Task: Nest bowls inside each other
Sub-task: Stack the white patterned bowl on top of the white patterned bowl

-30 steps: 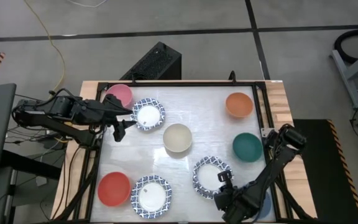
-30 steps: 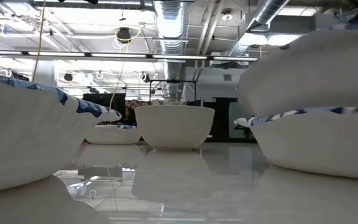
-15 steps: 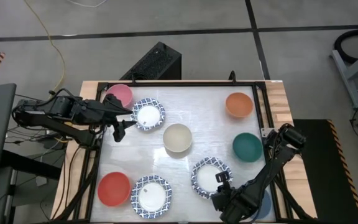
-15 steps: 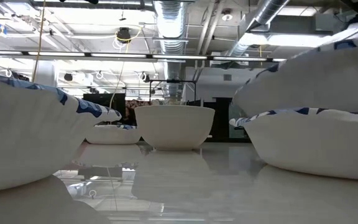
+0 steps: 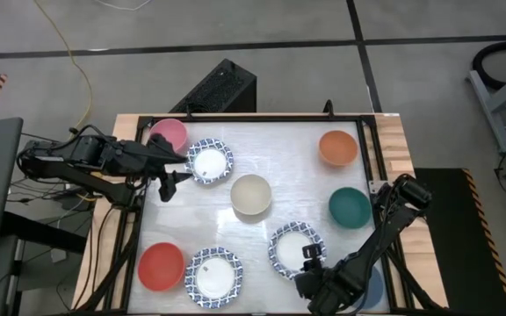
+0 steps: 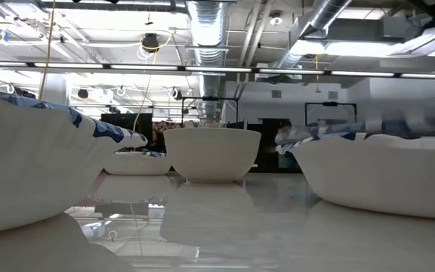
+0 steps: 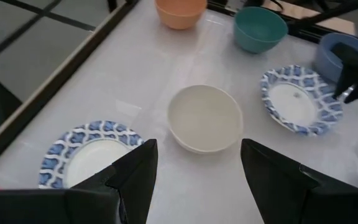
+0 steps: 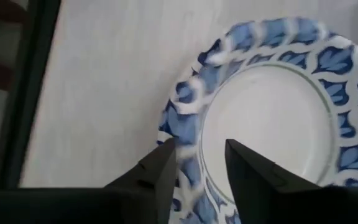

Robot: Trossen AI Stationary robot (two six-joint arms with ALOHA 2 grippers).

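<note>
Down at the near right of the table [image 5: 262, 149], the right gripper [image 5: 309, 260] sits at the near edge of a blue-patterned bowl [image 5: 290, 246]. Its wrist view shows the two dark fingers [image 8: 166, 171] spread a little, one on each side of that bowl's rim, with the patterned edge in the gap between them (whether the pads actually touch the rim I cannot tell). The bowl looks set down inside another patterned bowl.

Across at the far left, the left gripper [image 5: 172, 180] hangs just beside another blue-patterned bowl [image 5: 210, 161], its jaws standing wide apart and holding nothing.

Other bowls lie spread over the white surface, none nested: a pink bowl [image 5: 169, 134] at the far left corner, an orange bowl [image 5: 337, 147] at the far right, a cream bowl [image 5: 251, 194] near the middle, a teal bowl [image 5: 350, 207] toward the right edge, a red bowl [image 5: 161, 266] at the near left, and a fourth patterned bowl [image 5: 214, 276] just beside it. A blue bowl [image 7: 337, 55] stands behind the right arm, mostly hidden from above.
</note>
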